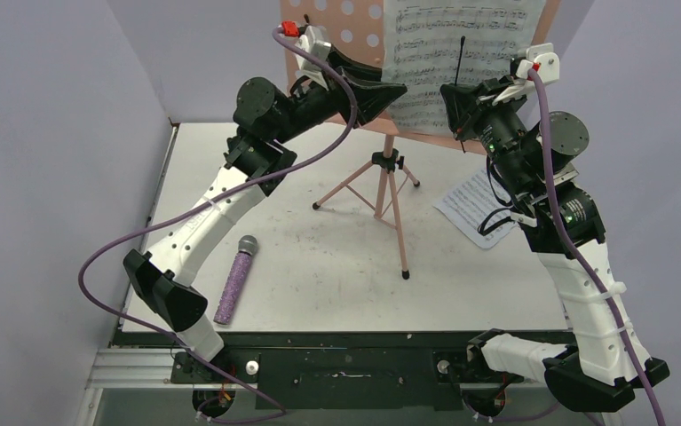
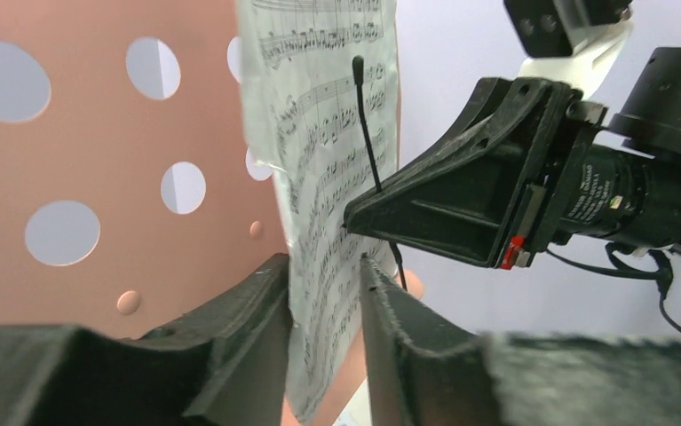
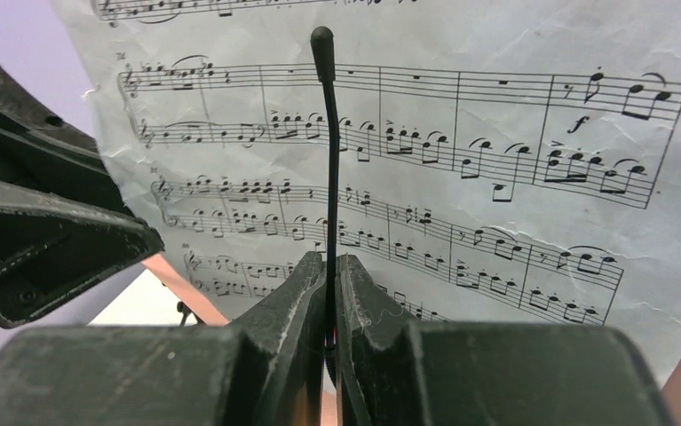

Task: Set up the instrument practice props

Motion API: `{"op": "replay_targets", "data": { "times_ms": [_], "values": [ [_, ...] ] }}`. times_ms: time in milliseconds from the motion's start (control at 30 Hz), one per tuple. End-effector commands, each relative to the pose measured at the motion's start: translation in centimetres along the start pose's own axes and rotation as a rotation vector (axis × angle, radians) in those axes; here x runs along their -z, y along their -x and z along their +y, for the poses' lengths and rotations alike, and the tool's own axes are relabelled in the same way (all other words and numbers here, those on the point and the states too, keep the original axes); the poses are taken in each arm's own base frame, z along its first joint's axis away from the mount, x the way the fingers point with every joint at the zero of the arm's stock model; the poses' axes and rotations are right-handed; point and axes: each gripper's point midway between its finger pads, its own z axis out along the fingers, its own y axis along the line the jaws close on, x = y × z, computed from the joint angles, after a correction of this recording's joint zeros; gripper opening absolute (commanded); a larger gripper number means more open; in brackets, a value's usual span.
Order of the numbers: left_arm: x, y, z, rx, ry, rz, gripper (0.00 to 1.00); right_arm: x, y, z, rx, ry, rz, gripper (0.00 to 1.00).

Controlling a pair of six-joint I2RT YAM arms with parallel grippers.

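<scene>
one sheet-music page [image 2: 310, 133] on pink music stand [image 2: 88, 151]: right gripper [image 3: 329, 293] clenched on black wire [image 3: 329, 177]; left gripper [image 2: 323, 275] released, straddling page edge.

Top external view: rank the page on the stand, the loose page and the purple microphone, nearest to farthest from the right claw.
From the right claw, shut on a thin black wire:
1. Page on the pink stand, directly behind the claw.
2. Loose page, on the table below.
3. Purple microphone, far left, near edge.
</scene>
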Motion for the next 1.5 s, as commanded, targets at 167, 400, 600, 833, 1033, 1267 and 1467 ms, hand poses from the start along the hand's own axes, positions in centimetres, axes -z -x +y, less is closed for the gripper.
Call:
{"op": "replay_targets", "data": {
  "times_ms": [167,400,600,833,1033,1267,1467],
  "values": [
    [0.2,4.1,-1.2,0.022,-0.029,-0.148,0.14,0.7,1.6,0.3,-0.005,0.015,-0.053,0.05],
    [-0.3,3.9,-0.9,0.033,-0.029,-0.143,0.03,0.7,1.6,0.4,-0.026,0.015,-0.051,0.05],
    [-0.8,3.9,-0.8,0.028,-0.034,-0.148,0.00,0.8,1.8,0.4,-0.027,0.016,-0.055,0.05],
    [-1.3,3.8,-0.7,0.030,-0.038,-0.144,0.00,0.8,1.8,0.5,-0.036,0.018,-0.058,0.05],
    [-1.7,3.3,-0.8,0.036,-0.048,-0.137,0.00,0.7,1.5,0.5,-0.045,0.016,-0.051,0.05],
    [-1.2,3.5,-0.7,0.016,-0.024,-0.142,0.09,0.7,1.5,0.3,-0.045,0.009,-0.051,0.05],
    [-0.5,3.7,-0.5,-0.007,0.011,-0.148,0.20,0.6,1.2,0.3,-0.051,0.006,-0.045,0.05]
  ]
}}
